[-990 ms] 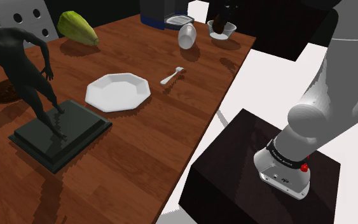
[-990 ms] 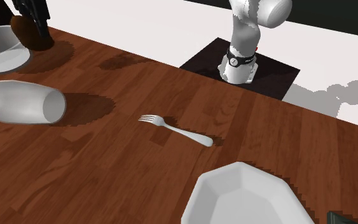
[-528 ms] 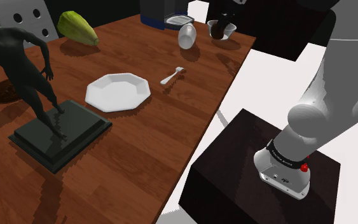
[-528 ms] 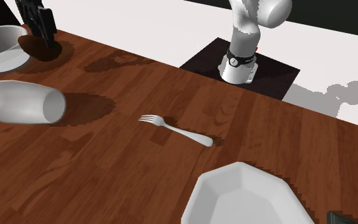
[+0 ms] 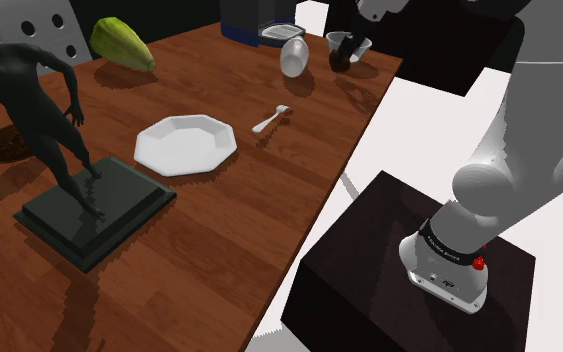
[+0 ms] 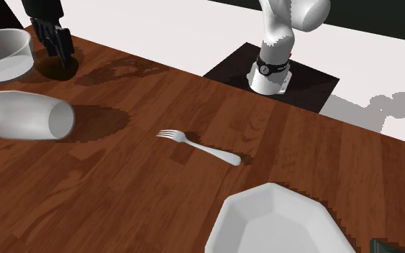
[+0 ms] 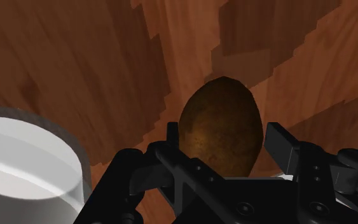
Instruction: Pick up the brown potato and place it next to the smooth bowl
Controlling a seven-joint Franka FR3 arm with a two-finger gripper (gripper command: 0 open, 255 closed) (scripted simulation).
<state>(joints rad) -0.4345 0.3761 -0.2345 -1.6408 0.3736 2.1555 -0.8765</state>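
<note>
Claw [image 7: 225, 135] closed on the brown potato [image 7: 220, 124]: one black finger [image 7: 171, 135] at each flank, potato clasped between them and jutting out past the fingertips, long axis running along the claw. Wooden table [image 7: 75, 57] lies close behind the potato; contact with it cannot be judged.

Smooth bowl [image 7: 60, 141], pale and translucent, sits just beside the potato, apart from it.

Second exterior view: claw [image 6: 57, 44] low over the table [image 6: 121, 187], right next to the bowl [image 6: 19, 56], with the potato directly under it.

Shoulder view: claw [image 5: 341, 52] at the table's far corner, against the bowl [image 5: 359, 43]. A tipped-over cup [image 6: 21, 118] and a fork [image 6: 201, 147] lie nearby.
</note>
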